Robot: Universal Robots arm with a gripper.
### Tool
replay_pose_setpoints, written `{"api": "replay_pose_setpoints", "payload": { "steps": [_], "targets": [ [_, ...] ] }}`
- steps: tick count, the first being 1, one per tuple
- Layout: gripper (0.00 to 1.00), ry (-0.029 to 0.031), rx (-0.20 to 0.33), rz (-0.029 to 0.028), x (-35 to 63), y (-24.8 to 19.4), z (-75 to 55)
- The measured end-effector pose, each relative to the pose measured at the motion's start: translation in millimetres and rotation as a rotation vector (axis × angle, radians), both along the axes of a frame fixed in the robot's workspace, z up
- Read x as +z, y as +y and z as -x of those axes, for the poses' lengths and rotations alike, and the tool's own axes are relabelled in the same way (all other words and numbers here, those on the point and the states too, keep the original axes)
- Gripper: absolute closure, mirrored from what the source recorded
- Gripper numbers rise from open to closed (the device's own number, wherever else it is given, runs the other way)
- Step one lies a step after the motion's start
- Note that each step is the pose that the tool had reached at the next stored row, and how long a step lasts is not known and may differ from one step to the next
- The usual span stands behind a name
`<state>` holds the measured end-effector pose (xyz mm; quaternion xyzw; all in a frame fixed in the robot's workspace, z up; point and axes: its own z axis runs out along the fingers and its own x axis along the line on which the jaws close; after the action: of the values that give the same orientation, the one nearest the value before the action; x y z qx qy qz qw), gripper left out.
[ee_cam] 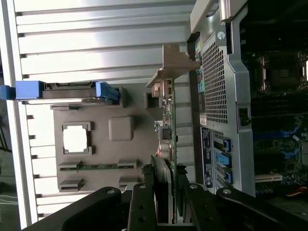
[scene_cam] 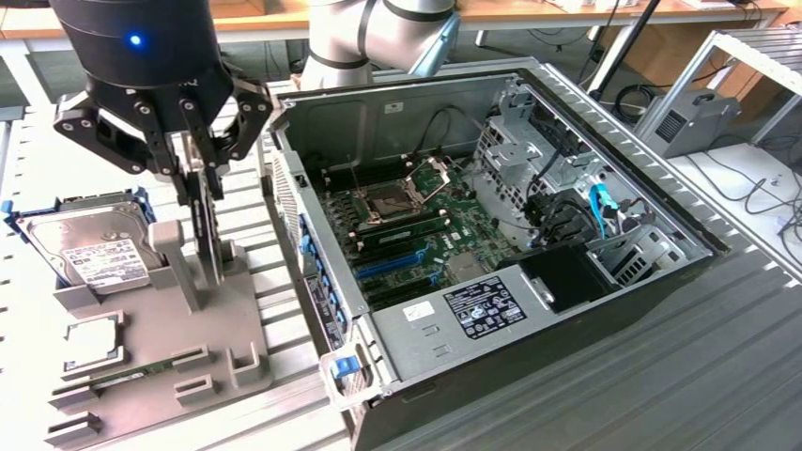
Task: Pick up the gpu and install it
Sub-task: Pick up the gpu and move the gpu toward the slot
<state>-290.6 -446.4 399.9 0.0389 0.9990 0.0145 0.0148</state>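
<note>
Notes gripper (scene_cam: pixel 201 174) (ee_cam: pixel 169 179) with jaws clamped on the top edge of the upright gpu (scene_cam: pixel 207 225) (ee_cam: pixel 168 115), seemingly just above its slot in the grey fixture tray (scene_cam: pixel 150 334), beside the hard drive (scene_cam: pixel 94 249).

The arm (scene_cam: pixel 363 38) points its gripper (scene_cam: pixel 201 193) straight down, fingers (ee_cam: pixel 143 207) closed on the top edge of the gpu (ee_cam: pixel 169 120).

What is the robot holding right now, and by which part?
The hand grips the graphics card by its upper edge, away from the metal bracket.
</note>
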Motion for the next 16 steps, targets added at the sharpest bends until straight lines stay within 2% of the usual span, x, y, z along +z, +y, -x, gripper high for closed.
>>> {"api": "replay_pose_setpoints", "payload": {
  "steps": [16],
  "targets": [
    [0.71, -0.0001, 0.000, 0.0000, 9.9, 0.0, 0.0]
  ]
}}
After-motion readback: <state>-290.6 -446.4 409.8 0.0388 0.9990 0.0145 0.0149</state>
